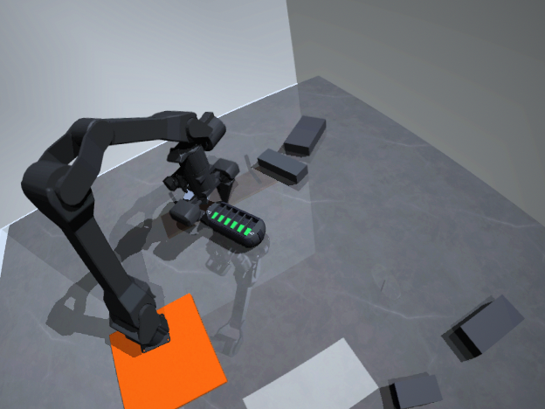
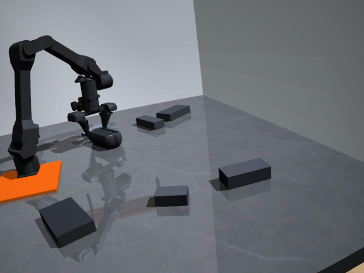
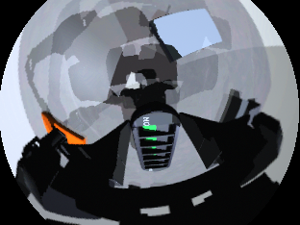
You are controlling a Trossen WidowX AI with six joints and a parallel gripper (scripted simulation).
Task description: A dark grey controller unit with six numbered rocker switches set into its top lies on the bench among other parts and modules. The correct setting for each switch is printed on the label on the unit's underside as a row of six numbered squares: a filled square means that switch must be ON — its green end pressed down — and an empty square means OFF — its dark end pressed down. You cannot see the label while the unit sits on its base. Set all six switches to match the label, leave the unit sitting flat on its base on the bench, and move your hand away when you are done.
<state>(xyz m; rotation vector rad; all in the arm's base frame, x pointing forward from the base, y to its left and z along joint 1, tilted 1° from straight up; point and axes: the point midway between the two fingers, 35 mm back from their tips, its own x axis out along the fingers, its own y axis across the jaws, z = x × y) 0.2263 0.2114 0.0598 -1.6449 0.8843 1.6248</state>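
Jaws (image 1: 214, 203) (image 2: 96, 131) pinching dk grey ctrl unit (image 1: 239, 232) (image 2: 105, 137) (image 3: 155, 120), switches up, near arm's end.

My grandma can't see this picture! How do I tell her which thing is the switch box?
Find the orange square under the black arm. Follow the arm over to its end effector. The switch box is between its fingers: rounded, with green stripes, unlike the plain, sharp-cornered blocks.

On the bench (image 1: 352, 273) (image 2: 182, 152), a wide gap lies between the dark unit (image 1: 246, 239) (image 2: 113, 140) (image 3: 156, 117) and the 2 far boxes, the small one (image 1: 281, 166) (image 2: 150, 122) and the long one (image 1: 306, 134) (image 2: 173, 112). These 2 stand near each other and obstruct passage there. The orange plate (image 1: 189, 352) (image 2: 44, 182) (image 3: 60, 131) lies low at the arm's foot.
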